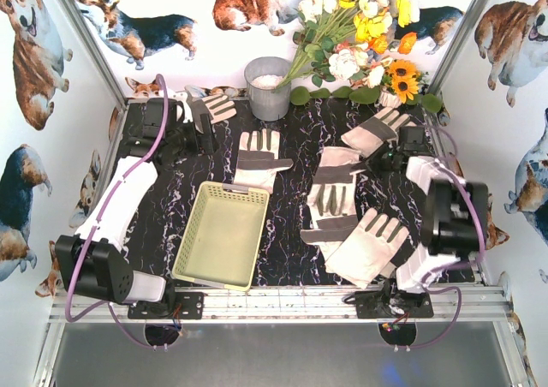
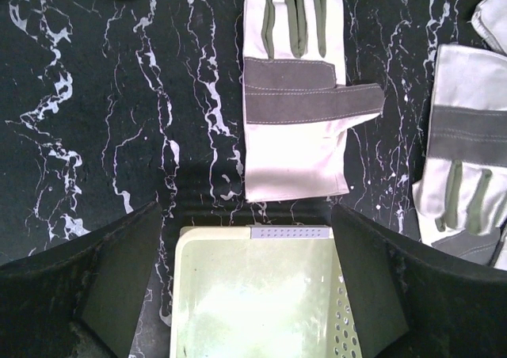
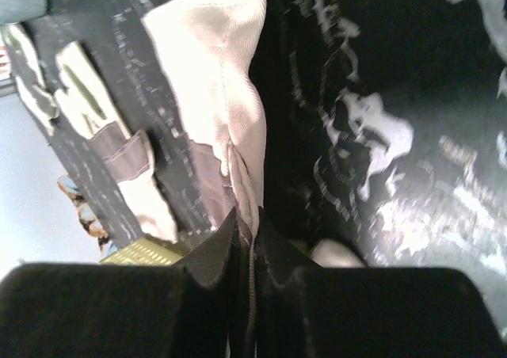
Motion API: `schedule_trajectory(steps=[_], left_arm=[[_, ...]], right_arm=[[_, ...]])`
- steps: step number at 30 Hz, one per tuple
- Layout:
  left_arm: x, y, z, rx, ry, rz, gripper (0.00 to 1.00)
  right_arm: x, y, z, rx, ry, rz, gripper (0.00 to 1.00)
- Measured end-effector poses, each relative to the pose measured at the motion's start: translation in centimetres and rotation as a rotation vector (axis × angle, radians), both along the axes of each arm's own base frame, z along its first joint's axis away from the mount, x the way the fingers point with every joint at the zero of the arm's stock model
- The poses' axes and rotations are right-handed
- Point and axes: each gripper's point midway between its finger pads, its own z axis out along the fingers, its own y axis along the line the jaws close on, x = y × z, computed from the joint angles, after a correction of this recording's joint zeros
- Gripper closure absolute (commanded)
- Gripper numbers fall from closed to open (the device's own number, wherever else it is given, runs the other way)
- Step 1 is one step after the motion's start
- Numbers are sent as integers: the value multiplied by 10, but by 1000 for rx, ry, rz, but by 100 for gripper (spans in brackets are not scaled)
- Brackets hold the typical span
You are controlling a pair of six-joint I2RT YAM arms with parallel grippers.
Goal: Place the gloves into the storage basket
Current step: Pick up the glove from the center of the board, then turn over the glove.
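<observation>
Item: gloves (image 1: 261, 157), none in the basket (image 1: 193, 231): one flat on the table (image 1: 287, 224) just past its far end, one far left, rest on the right. Right gripper (image 3: 249, 225) clenched on the edge of a right-side glove (image 3: 210, 65), fabric folded btwn jaws; left gripper (image 2: 245, 211) spread wide, holding nothing, near basket's far end. Assessment: light, limp, leather prob. a bit slick, so pinch cuff or palm edge firmly and expect droop.

Cream gloves (image 1: 259, 157) lie outside the yellow-green basket (image 1: 223, 237).
</observation>
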Motion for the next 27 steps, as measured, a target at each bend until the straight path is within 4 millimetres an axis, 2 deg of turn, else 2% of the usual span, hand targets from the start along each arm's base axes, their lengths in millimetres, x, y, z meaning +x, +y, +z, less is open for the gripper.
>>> schedule_trajectory(steps=[5,8,12,14,20,27], left_arm=[[7,-9,22,6,-65,-21,21],[10,-27,46,27,-133,-68,20],[11,-71,76,40,-233,-171,20],[10,-93,84,32,-264,-217,19],[-5,-150,93,-14,-321,-328,17],[-35,-204,101,-59,-361,-438,8]], right_arm=[[-14,3,59,5,-84,-26,100],[-23,8,86,8,-114,-58,100],[-36,29,105,-4,-87,-75,100],[-38,44,114,-12,-74,-78,100],[-43,81,137,5,-56,-150,100],[-37,107,166,98,-44,-261,100]])
